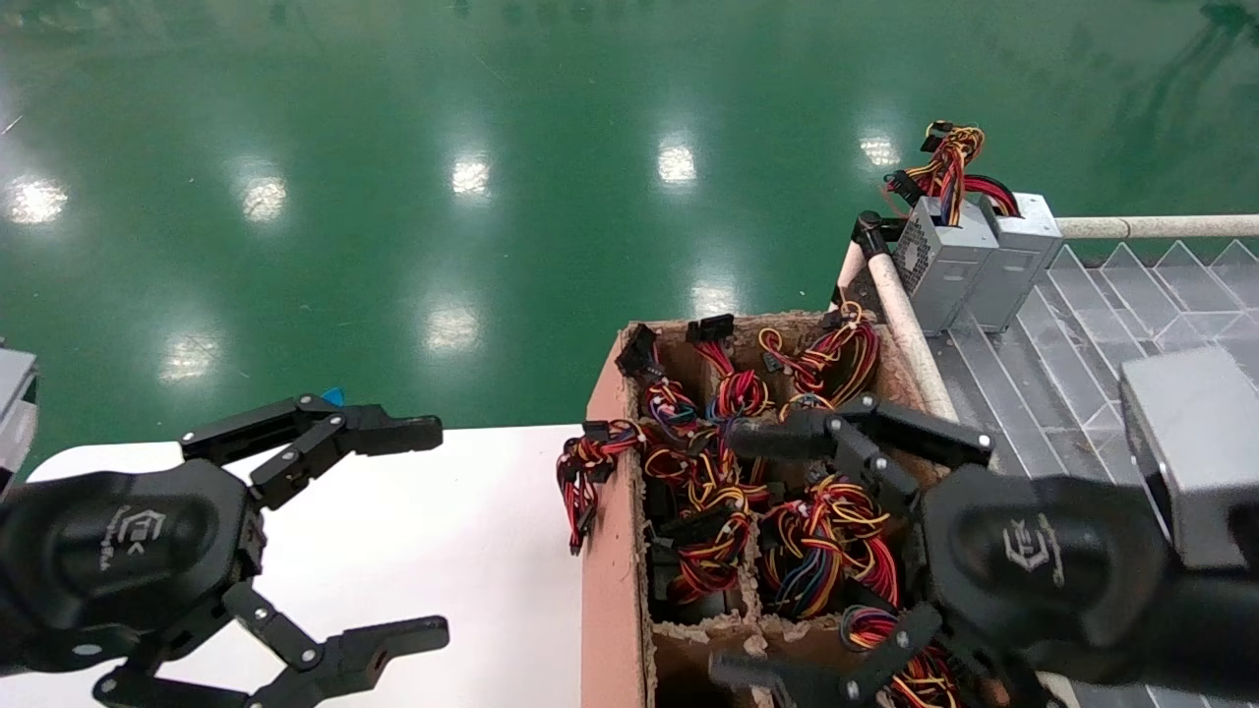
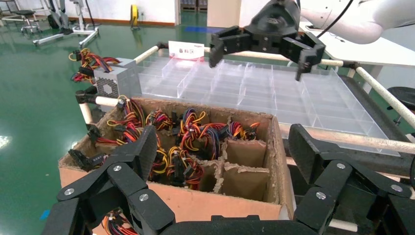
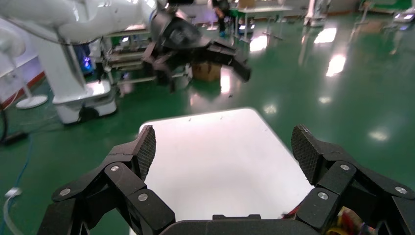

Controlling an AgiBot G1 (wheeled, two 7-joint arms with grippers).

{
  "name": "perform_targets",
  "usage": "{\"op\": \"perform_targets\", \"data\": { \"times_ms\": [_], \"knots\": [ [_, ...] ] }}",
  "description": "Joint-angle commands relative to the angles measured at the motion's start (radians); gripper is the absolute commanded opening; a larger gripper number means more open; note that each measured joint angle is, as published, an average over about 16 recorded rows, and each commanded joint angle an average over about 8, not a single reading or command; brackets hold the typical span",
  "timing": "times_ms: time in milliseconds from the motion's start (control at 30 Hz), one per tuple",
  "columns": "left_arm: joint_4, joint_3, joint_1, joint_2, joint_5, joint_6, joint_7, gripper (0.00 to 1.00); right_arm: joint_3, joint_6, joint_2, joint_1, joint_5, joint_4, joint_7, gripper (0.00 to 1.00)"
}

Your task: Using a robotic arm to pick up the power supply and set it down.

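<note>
- Above the cardboard box, the right hand hangs spread wide and holding nothing, pointing nearly sideways.
- Power supplies sit upright in the box's cells, wire bundles up, so the tangle hides their bodies.
- Over the white bench, the left hand hovers wide and idle.
- Two grey units stand on the clear tray.

A brown cardboard box with paper dividers stands beside the white desk. A clear plastic tray lies to the right of it. The floor is green.
</note>
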Motion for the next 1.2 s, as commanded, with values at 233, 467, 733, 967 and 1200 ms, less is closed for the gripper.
{"op": "perform_targets", "data": {
  "times_ms": [233, 467, 733, 967, 1200],
  "knots": [
    [0.0, 0.0, 0.0, 0.0, 0.0, 0.0, 0.0, 0.0, -0.041, -0.028, 0.109, 0.044, -0.136, 0.021, 0.064, 0.93],
    [0.0, 0.0, 0.0, 0.0, 0.0, 0.0, 0.0, 0.0, -0.07, -0.013, 0.148, 0.024, -0.208, 0.029, 0.065, 0.11],
    [0.0, 0.0, 0.0, 0.0, 0.0, 0.0, 0.0, 0.0, -0.081, 0.028, 0.155, -0.002, -0.251, 0.035, 0.048, 0.0],
    [0.0, 0.0, 0.0, 0.0, 0.0, 0.0, 0.0, 0.0, -0.091, 0.033, 0.167, -0.015, -0.268, 0.04, 0.059, 0.0],
    [0.0, 0.0, 0.0, 0.0, 0.0, 0.0, 0.0, 0.0, -0.099, 0.031, 0.176, -0.02, -0.281, 0.042, 0.07, 0.0]
  ]
}}
